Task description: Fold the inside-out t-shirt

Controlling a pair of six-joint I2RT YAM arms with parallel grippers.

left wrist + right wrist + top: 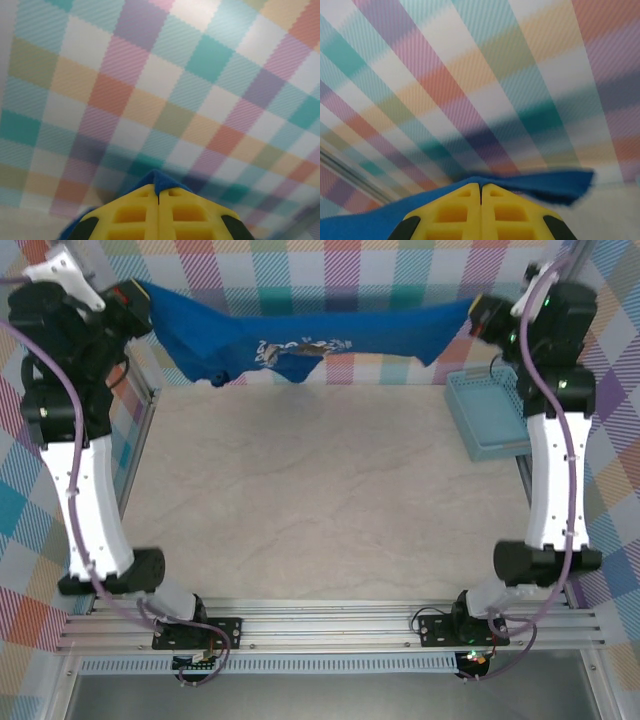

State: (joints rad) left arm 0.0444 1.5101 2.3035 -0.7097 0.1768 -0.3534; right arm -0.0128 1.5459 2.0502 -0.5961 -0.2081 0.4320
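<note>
With yellow fingers (135, 215) of left gripper (158, 192) and right gripper (481, 189) pressed together on blue cloth, holds inside-out t-shirt (300, 335) stretched in mid-air above far edge of table (330, 490); reads as spreading step, next calls for lowering it flat before any fold.

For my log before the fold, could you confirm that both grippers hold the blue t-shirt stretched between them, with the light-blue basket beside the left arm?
Not quite: the light-blue basket sits beside the right arm, as the top external view shows. The left gripper and right gripper do hold the blue t-shirt stretched between them.
</note>
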